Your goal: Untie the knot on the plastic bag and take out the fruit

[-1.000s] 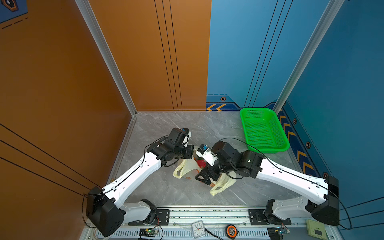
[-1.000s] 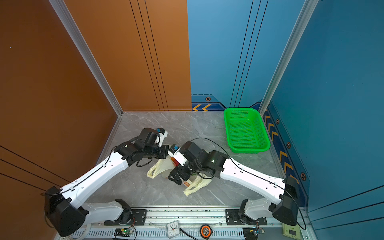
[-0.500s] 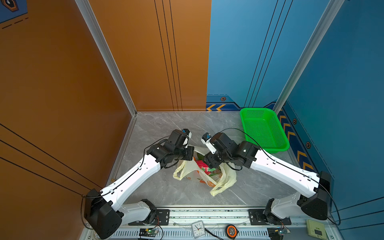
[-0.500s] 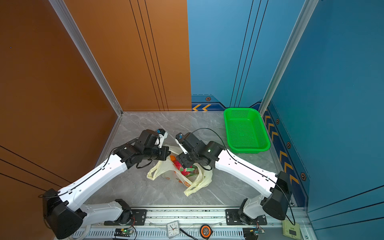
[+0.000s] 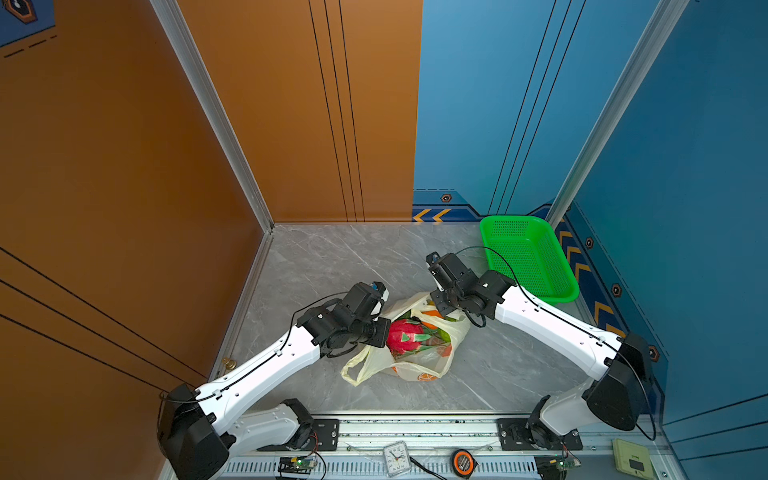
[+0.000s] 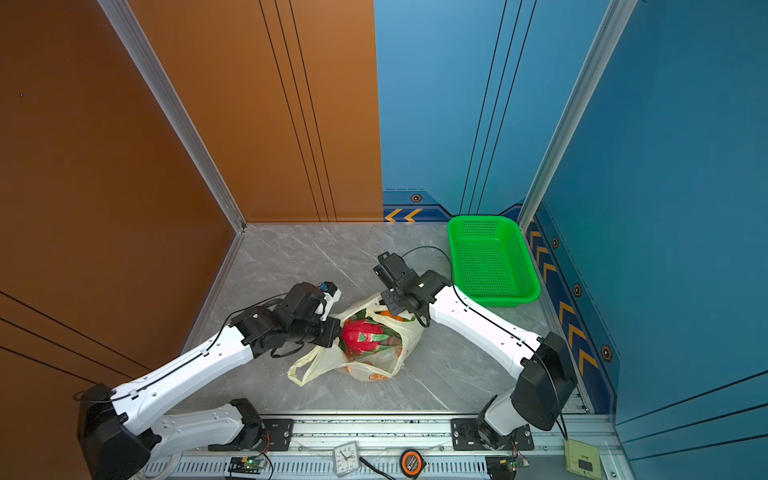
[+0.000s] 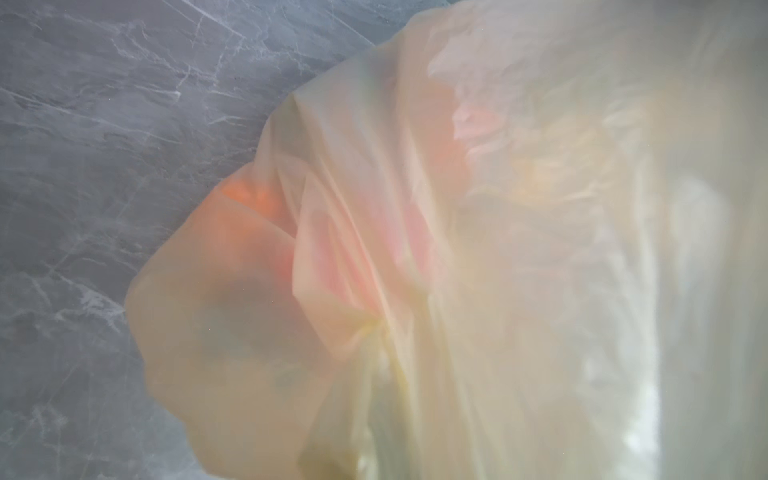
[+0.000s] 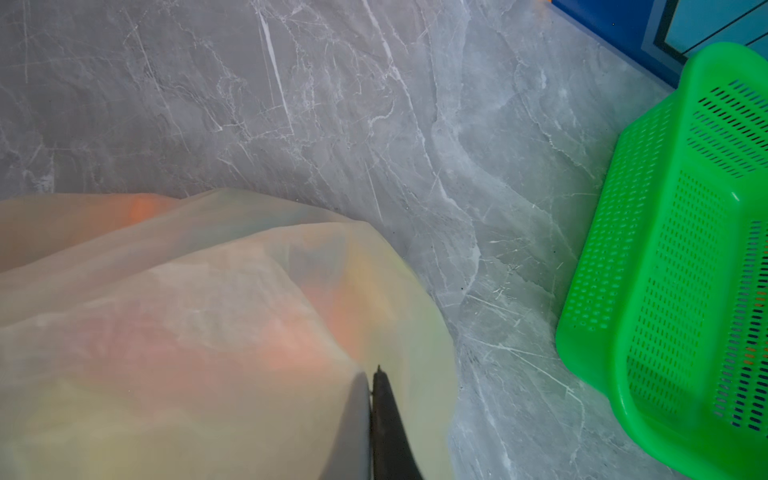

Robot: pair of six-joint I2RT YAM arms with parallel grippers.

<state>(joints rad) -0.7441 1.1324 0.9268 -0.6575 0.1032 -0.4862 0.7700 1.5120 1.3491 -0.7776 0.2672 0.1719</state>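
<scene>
Right gripper [image 5: 442, 306] drawn back toward green basket [image 5: 525, 259] since earlier, now clamped on plastic bag [image 5: 415, 368] rim, left gripper [image 5: 381, 331] pinched on opposite rim, bag mouth spread wide on table [image 5: 332, 257], dragon fruit [image 5: 405, 336] exposed inside, orange [image 5: 432, 313] behind it

We see bare tabletop [image 5: 340, 257] behind the plastic bag [image 5: 419, 368], free all the way to the back wall [image 5: 332, 124], and a narrower bare strip in front of it toward the rail [image 5: 415, 428]. The left gripper [image 5: 383, 329] and right gripper [image 5: 441, 306] close off the bag's two sides. From above, its mouth is open over the dragon fruit [image 5: 405, 334]. The green basket [image 5: 528, 259] blocks the far right corner.
</scene>
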